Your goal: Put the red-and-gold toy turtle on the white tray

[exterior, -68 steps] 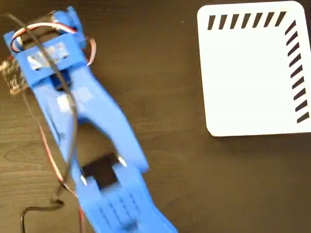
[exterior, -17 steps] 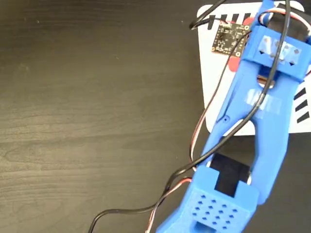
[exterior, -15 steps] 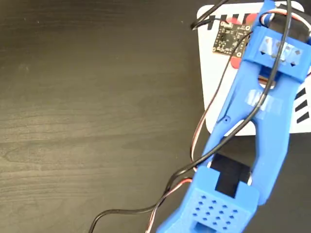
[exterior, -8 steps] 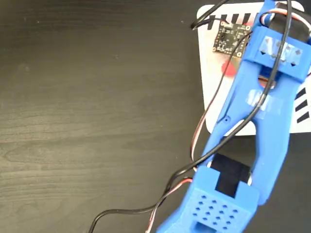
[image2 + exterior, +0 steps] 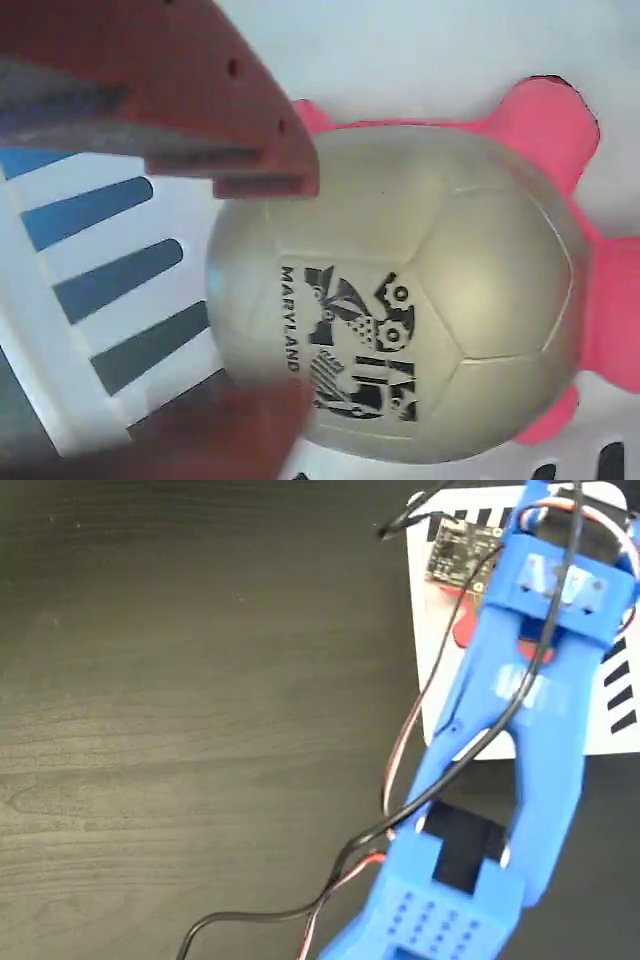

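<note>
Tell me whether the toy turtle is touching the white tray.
Cannot tell. The wrist view shows the red-and-gold toy turtle directly over the white tray, but from above, so no contact or gap shows. In the fixed view the arm hides most of it.

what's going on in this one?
The blue arm reaches over the white tray. The wrist view shows the red-and-gold toy turtle over the tray's white surface, beside the striped edge. The gripper has one finger at the shell's upper left and the other blurred at its lower left, but whether it's gripping or has released is unclear.
</note>
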